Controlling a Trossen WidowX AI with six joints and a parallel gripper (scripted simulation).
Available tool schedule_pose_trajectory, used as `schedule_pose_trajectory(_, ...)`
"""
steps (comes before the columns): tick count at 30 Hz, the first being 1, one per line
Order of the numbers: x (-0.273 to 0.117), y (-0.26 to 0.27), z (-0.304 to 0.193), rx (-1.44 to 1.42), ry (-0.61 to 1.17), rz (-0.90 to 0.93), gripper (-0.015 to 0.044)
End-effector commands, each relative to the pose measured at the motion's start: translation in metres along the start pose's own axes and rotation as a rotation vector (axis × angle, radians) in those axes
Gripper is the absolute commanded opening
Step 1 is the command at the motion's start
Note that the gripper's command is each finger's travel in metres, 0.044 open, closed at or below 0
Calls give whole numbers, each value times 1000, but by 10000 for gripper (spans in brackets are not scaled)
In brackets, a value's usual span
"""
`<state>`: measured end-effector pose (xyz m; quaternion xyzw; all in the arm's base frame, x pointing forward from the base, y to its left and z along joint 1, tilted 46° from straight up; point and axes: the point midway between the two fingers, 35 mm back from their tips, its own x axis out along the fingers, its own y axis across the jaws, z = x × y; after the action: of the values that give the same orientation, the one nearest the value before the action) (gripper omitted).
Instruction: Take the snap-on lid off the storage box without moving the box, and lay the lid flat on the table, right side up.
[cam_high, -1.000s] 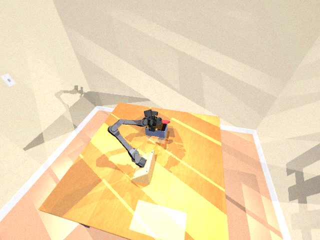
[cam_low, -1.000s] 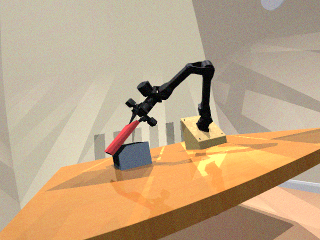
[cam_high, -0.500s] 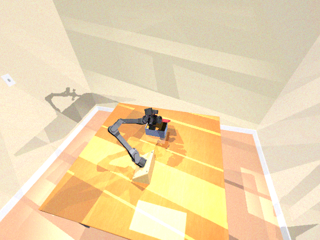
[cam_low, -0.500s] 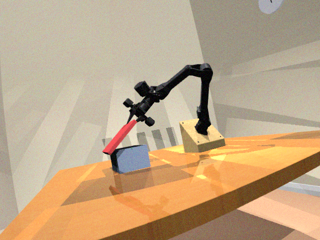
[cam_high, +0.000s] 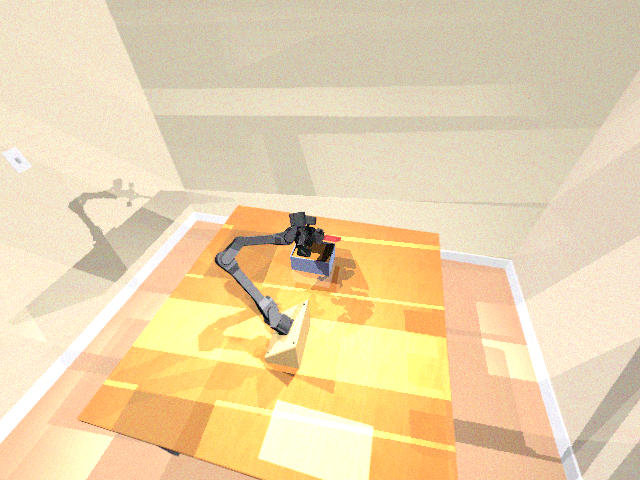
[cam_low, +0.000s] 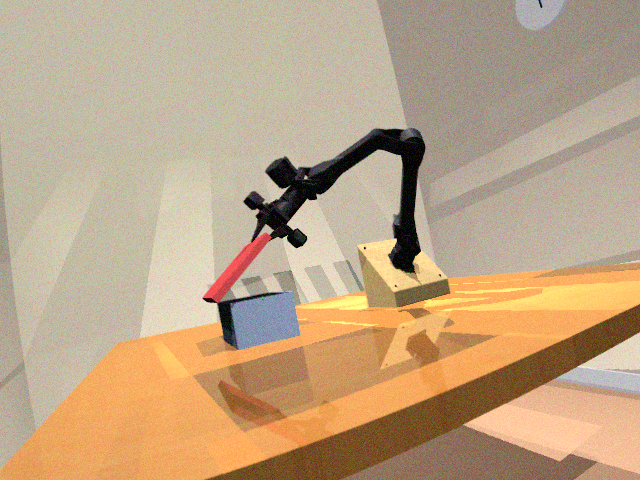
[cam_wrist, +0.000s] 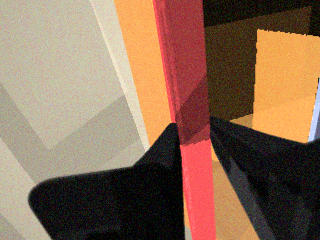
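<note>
The red lid (cam_high: 332, 238) (cam_low: 240, 266) (cam_wrist: 192, 75) is off the top of the box and steeply tilted, its upper edge in my gripper (cam_low: 261, 237) (cam_wrist: 191, 126). The gripper is shut on that edge, with one finger on each side. In the exterior view the lid's lower edge appears close to the box's upper left corner; I cannot tell whether they touch. The blue box (cam_high: 311, 265) (cam_low: 266, 320) stands upright on the table (cam_high: 387, 361) (cam_low: 129, 392), with its top open. The gripper is above the box. In the top view the arm hides most of the lid.
The arm's wedge-shaped base (cam_high: 301, 343) (cam_low: 382, 273) stands on the table, apart from the box. A pale rectangle (cam_high: 316, 439) shows on the table near its front edge in the top view. The table's far edge lies behind the box.
</note>
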<state>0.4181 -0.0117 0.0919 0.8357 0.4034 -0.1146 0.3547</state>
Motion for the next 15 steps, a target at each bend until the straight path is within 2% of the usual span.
schedule_pose_trajectory(1, -5, 10, -2, -16, 2, 14, 0)
schedule_pose_trajectory(15, -7, 6, -13, -16, 3, 14, 0)
